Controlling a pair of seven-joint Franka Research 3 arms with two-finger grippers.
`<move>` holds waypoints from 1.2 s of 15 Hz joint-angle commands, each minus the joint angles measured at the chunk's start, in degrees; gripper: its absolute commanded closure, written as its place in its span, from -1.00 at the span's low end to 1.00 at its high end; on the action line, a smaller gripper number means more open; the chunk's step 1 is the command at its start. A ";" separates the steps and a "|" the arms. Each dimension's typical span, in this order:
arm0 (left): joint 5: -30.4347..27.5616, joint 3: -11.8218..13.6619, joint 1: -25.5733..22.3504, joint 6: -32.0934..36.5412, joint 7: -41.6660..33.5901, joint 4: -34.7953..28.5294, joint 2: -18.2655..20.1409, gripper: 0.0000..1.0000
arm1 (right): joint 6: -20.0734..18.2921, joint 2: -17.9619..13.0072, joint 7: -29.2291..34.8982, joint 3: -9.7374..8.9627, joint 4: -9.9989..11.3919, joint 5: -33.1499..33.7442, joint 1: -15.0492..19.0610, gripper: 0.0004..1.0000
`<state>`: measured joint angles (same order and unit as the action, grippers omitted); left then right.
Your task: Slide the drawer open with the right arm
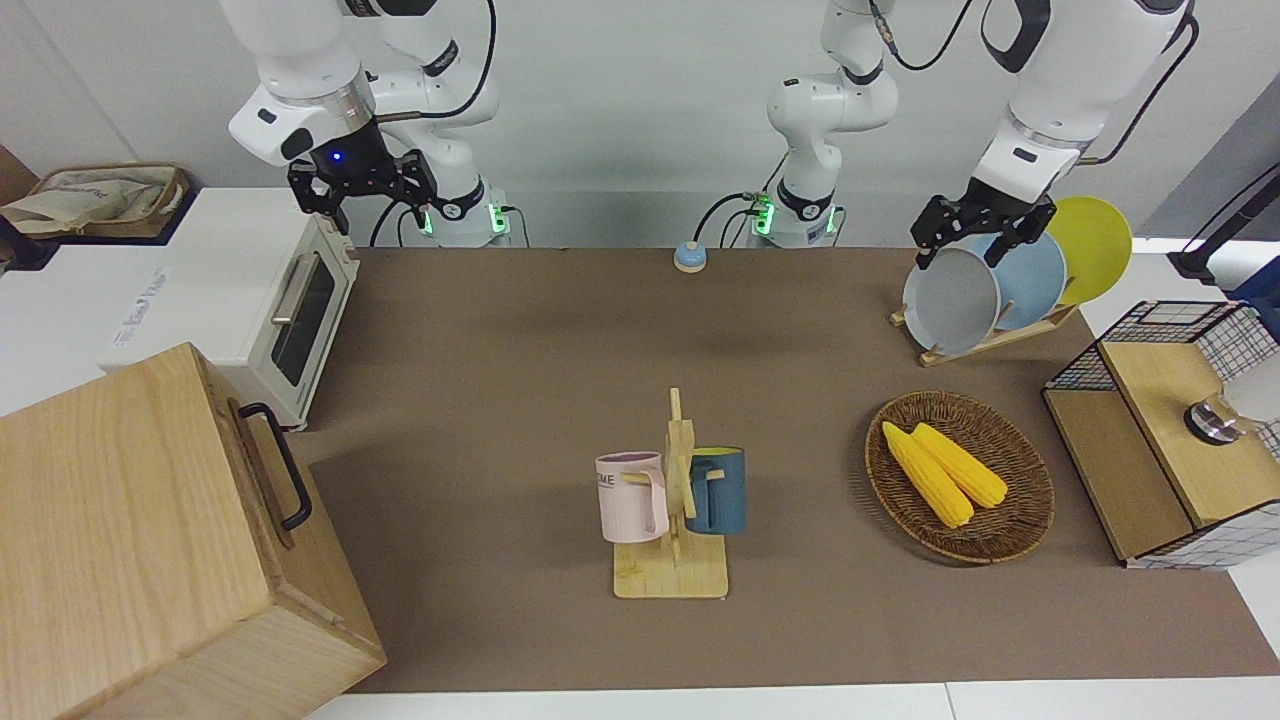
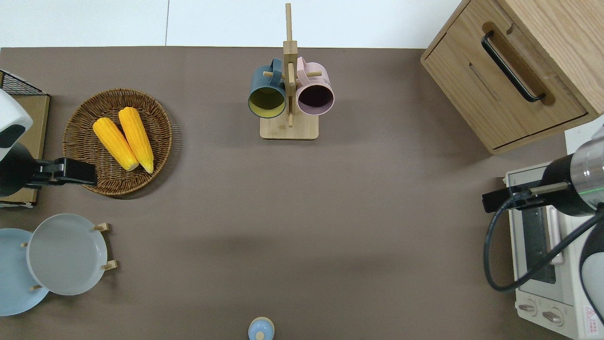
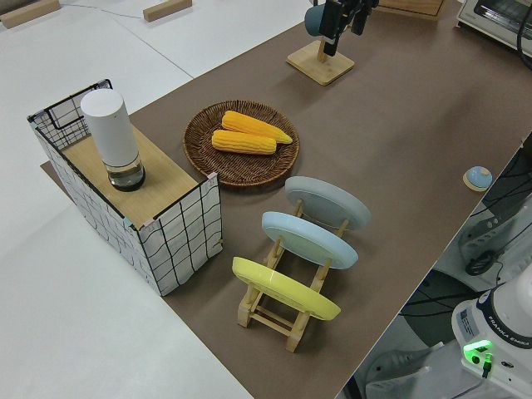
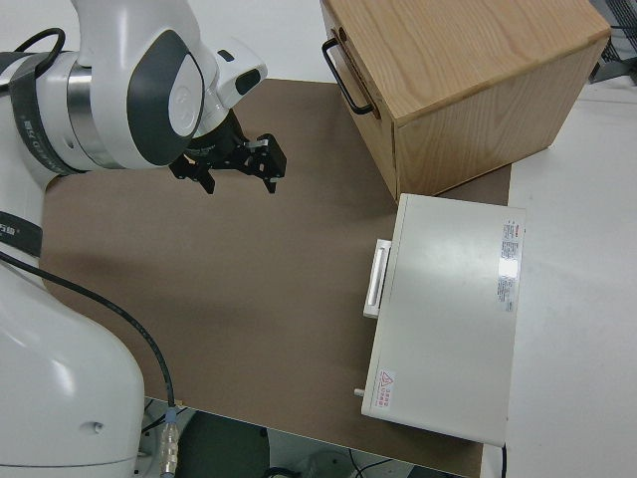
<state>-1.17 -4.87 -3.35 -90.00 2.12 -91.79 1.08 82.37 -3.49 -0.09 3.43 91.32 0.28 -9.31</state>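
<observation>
Currently, front view: right gripper (image 1: 362,190) held high over table mat beside toaster oven (image 1: 262,300), fingers spread, grasping nothing; left arm parked. Overhead view: drawer (image 2: 507,89) seen shut in wood cabinet (image 2: 561,33), farther from robots than oven; black bar handle (image 2: 512,66) untouched. Right side view: gripper well apart from handle. Approach step judged unstarted; reach to handle needed next.

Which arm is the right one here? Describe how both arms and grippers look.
Both arms are white and jointed with black cables and black two-finger grippers. The right gripper has a small blue light at its wrist; the left gripper shows none. Green lights glow at both bases.
</observation>
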 commanded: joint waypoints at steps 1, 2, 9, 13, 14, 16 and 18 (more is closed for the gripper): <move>0.73 0.21 0.27 0.27 -0.37 0.04 0.51 -1.00 | -0.46 -0.11 -0.61 -0.27 -0.53 -0.72 -0.01 -0.97; 0.73 0.21 0.27 0.27 -0.28 0.04 0.51 -1.00 | -0.46 -0.11 -0.61 -0.27 -0.61 -0.72 -0.01 -0.97; 0.73 0.13 0.27 0.27 -0.37 0.04 0.51 -1.00 | -0.64 -0.11 -0.52 -0.53 -0.61 -0.63 -0.01 -0.97; 0.73 0.21 0.27 0.27 -0.28 0.04 0.42 -1.00 | -0.55 -0.11 -0.43 -1.06 -0.61 -0.28 -0.01 -0.97; 0.73 0.13 0.36 0.27 -0.36 0.04 0.51 -1.00 | -0.55 -0.11 -0.17 -1.50 -1.05 -0.02 -0.09 -0.97; 0.73 0.21 0.36 0.27 -0.28 0.04 0.42 -0.99 | -0.55 -0.11 5.68 -3.60 -1.32 1.73 -0.01 -0.97; 0.73 0.21 0.36 0.27 -0.36 0.04 0.42 -0.99 | -0.37 -0.20 12.46 -5.53 -1.32 3.66 0.08 -0.97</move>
<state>-1.17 -4.87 -3.35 -90.00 2.12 -91.80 1.07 82.37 -3.50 4.26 0.71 90.65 1.32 -9.43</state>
